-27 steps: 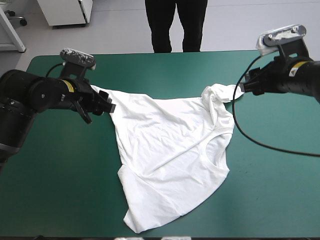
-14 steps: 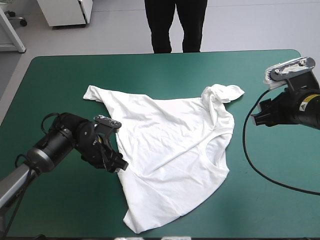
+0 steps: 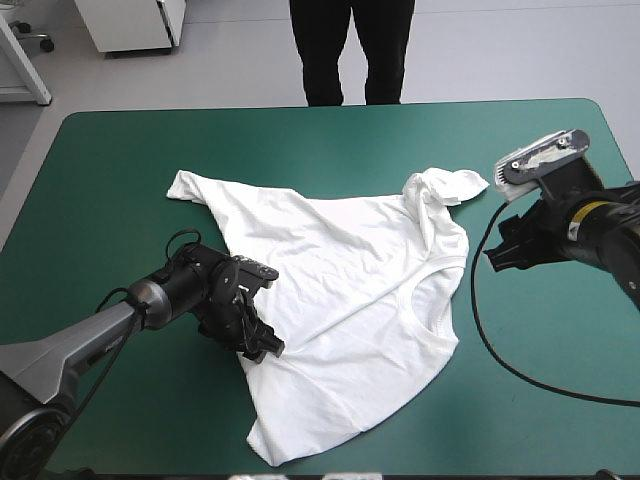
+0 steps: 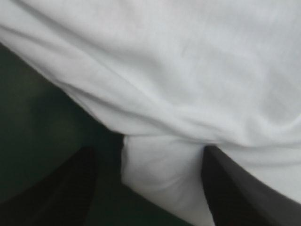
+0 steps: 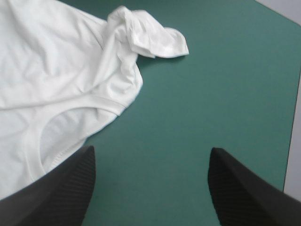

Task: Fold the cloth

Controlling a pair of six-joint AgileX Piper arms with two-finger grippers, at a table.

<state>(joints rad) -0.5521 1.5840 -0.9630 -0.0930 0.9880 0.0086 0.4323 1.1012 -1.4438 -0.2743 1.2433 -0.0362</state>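
The white T-shirt (image 3: 340, 290) lies spread on the teal-green cover, hem toward the front edge and neck opening (image 3: 435, 300) on its right side. One sleeve (image 3: 185, 185) lies flat at the far left, the other (image 3: 445, 187) is bunched at the far right. My left gripper (image 3: 262, 345) is low at the shirt's left edge, open, with a folded corner of the T-shirt (image 4: 160, 174) between its fingers (image 4: 70, 188). My right gripper (image 3: 497, 255) hovers open to the right of the collar, over bare cover. The right wrist view shows the bunched sleeve (image 5: 146, 37) ahead of the right gripper (image 5: 153, 150).
The teal-green cover (image 3: 120, 150) shows all round the shirt. The table's right edge (image 5: 292, 117) runs close beside the right gripper. The shirt's hem corner (image 3: 265, 450) lies near the table's front edge.
Both grippers have let go of the sleeves, which now lie on the table. The left arm swung down to the shirt's left edge. The right arm drew back, then shifted slightly toward the shirt.
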